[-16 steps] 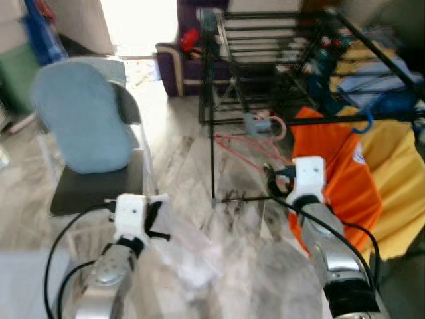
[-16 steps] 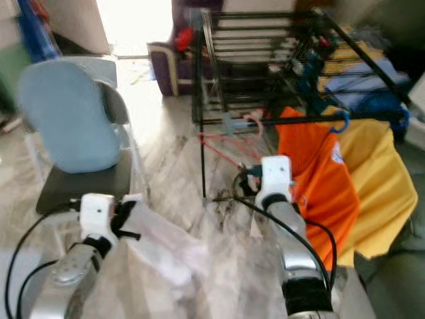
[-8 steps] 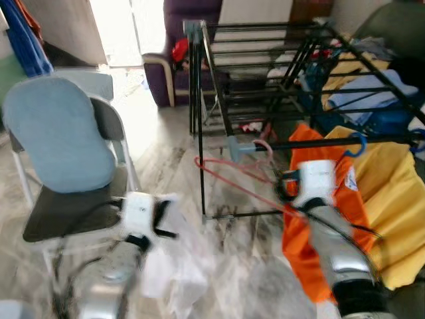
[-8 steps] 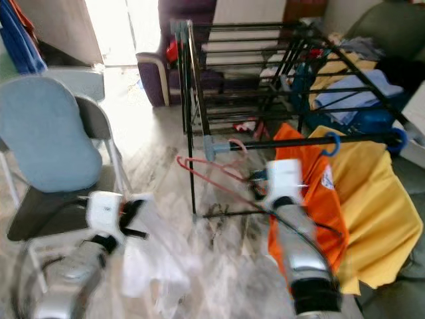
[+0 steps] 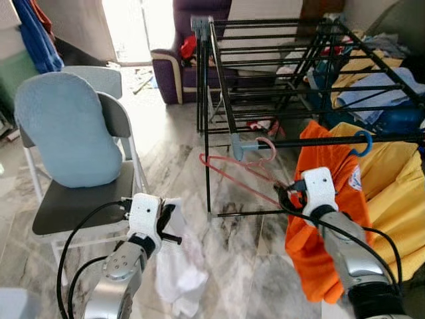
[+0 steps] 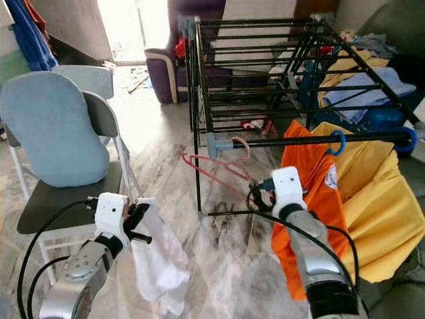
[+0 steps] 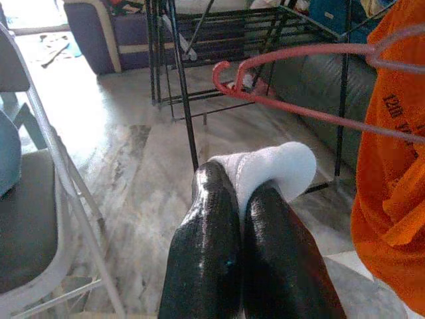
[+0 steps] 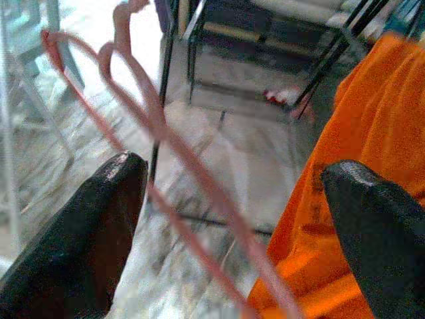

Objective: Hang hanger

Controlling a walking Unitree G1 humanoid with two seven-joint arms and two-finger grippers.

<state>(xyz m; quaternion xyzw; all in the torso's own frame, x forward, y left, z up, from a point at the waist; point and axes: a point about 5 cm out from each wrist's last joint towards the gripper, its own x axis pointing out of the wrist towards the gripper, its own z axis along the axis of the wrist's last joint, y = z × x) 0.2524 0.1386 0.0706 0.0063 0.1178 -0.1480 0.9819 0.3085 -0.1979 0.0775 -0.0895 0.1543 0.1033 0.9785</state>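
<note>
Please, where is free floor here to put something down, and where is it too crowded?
Free: the marble floor between the chair and the drying rack. Crowded: the rack's front rail, with the pink hanger, the orange garment, the yellow cloth and the right gripper. The left gripper holds a white cloth.

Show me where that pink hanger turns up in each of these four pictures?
Left eye: pink hanger centre, hooked on the black drying rack.
Right eye: just left of centre.
Left wrist: across the top right.
Right wrist: diagonal between the open fingers.
Shared landmark: the orange garment beside it.
</note>
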